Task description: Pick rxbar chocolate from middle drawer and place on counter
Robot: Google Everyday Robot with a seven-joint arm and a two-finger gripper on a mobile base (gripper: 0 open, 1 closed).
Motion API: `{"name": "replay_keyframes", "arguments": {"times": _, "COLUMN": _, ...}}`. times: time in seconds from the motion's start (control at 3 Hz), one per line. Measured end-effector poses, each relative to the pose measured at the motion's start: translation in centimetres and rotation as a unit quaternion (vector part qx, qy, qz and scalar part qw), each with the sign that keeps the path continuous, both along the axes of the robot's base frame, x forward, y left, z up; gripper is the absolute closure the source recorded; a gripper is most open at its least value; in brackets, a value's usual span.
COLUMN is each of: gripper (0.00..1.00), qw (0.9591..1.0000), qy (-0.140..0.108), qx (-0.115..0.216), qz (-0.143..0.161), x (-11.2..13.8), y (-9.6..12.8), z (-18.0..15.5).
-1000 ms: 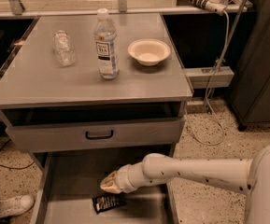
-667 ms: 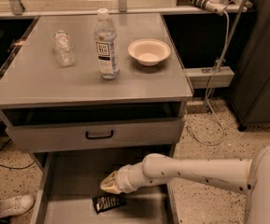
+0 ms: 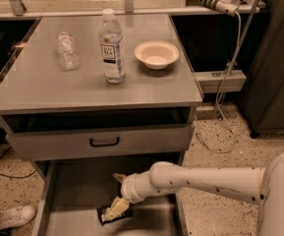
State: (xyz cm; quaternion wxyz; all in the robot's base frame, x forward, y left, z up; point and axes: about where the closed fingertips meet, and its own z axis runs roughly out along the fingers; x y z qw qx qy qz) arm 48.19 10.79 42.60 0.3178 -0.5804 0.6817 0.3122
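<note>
Hand [image 3: 116, 194] hangs spread over rxbar chocolate [image 3: 105, 215] in middle drawer [image 3: 77, 191].

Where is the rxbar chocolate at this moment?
The rxbar chocolate lies on the floor of the middle drawer, bottom centre-left of the camera view, just beneath the gripper.

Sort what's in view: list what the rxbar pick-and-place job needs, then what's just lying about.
Job:
middle drawer, pulled open
rxbar chocolate, lying on its floor
counter
gripper, low in the drawer, over the bar

Lying about:
upright water bottle, on the counter
water bottle on its side, on the counter
white bowl, on the counter
upper drawer front
</note>
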Motion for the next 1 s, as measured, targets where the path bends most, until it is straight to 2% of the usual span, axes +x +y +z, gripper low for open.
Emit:
{"name": "replay_keyframes", "arguments": {"times": 0.33, "gripper": 0.0, "qw": 1.0, "qy": 0.0, "qx": 0.0, "qz": 0.0, "x": 0.0, "y": 0.0, "z": 0.0}}
{"name": "replay_keyframes", "arguments": {"times": 0.67, "gripper": 0.0, "qw": 0.9996, "qy": -0.006, "qx": -0.028, "qz": -0.003, "x": -0.4, "y": 0.1, "z": -0.6}}
{"name": "replay_keyframes", "arguments": {"times": 1.0, "gripper": 0.0, "qw": 0.9978, "qy": -0.025, "qx": -0.06, "qz": -0.011, "x": -0.9, "y": -0.2, "z": -1.5}}
